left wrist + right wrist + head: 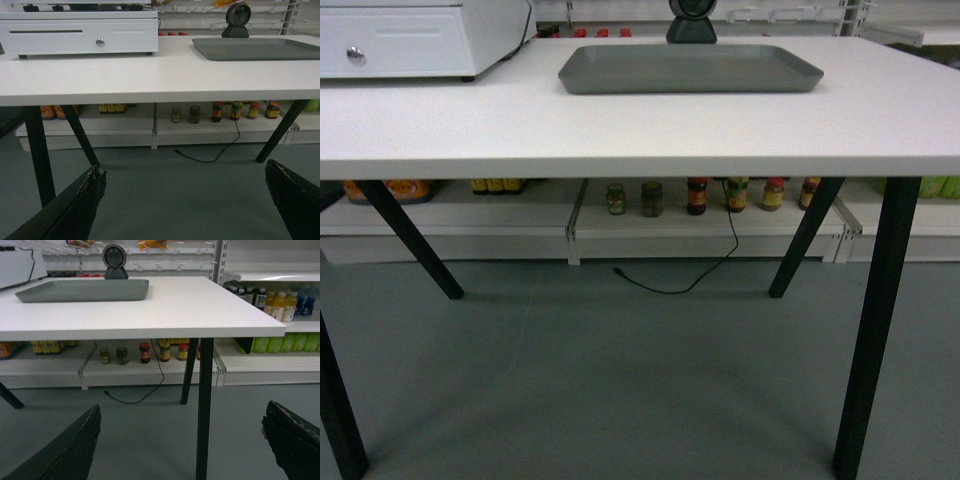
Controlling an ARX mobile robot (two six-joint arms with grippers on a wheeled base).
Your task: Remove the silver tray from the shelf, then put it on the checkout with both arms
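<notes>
The large matte grey-silver rectangular tray [690, 68] lies flat on the white flat tabletop of the checkout [640, 125], toward its far side, just in front of a dark round scanner on a stand [691, 20] and well apart from the white cash drawer with a small round lock [415, 38] at the left. So I judge the placing step done: the tray is off the store shelving and set down, and neither of my pincers touches it.

My left pincer [185, 200] hangs low in front of the table with its black fingers [82, 200] spread wide and nothing between them. My right pincer [182, 440] is the same, wide and empty, below the table's right corner.

What remains, I think, is only to keep both arms clear of the dark slanted legs [875, 330].

The tray looks level, with rounded corners, a low raised rim, and nothing in it.
</notes>
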